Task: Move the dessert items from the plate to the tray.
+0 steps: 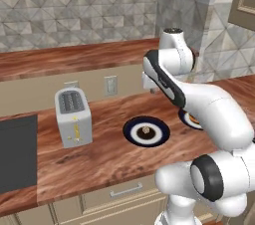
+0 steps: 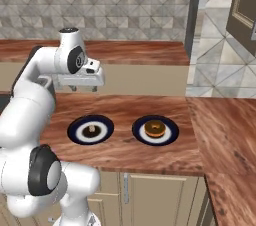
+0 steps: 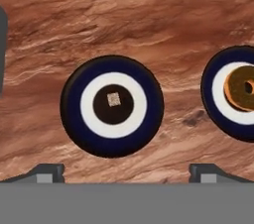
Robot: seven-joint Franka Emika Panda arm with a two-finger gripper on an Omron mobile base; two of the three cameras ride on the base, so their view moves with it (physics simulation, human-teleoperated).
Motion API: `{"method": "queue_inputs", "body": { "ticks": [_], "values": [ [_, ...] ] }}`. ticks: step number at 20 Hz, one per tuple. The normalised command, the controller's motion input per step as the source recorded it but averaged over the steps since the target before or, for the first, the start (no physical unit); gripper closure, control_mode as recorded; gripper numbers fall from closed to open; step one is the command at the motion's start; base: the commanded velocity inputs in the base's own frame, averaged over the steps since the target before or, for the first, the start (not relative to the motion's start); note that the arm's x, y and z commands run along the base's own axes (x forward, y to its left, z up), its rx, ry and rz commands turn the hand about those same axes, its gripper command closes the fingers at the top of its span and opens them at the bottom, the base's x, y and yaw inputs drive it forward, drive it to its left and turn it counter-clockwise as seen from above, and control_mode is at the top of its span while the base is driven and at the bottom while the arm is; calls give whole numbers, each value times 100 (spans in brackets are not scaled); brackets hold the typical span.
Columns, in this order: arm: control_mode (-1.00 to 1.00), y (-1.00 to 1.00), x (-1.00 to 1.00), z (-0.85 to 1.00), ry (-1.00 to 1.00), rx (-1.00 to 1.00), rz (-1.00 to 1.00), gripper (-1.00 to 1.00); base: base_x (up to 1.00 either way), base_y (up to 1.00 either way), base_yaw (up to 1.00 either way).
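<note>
Two round plates on the wood counter [image 2: 150, 107], side by side but apart, each dark blue with a white ring. On the left plate [image 2: 90, 130], a tiny pale piece [image 3: 113, 99] right in the dark middle. On the right plate [image 2: 155, 130], a golden-brown doughnut [image 2: 155, 129], lying flat. Up above the counter, over the left plate, the gripper [image 2: 80, 88], with fingers spread wide and nothing between them. Seen from the hand, two dark fingertips [image 3: 47, 172] far apart at the bottom, with the left plate between them further up. Over to the left, a silver toaster [image 1: 72, 117] standing upright, well apart from the plates, and past it a flat black panel [image 1: 17, 152] set into the counter. On the low wall behind, a pale outlet [image 1: 110, 85].
</note>
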Motion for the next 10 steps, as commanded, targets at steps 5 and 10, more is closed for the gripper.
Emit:
{"method": "queue_inputs", "body": {
  "ticks": [5,10],
  "values": [
    [-100,31,48,-40,12,-1,0,-100,0,0,0],
    [-100,9,36,-58,0,0,0,-100,0,0,0]
  ]
}}
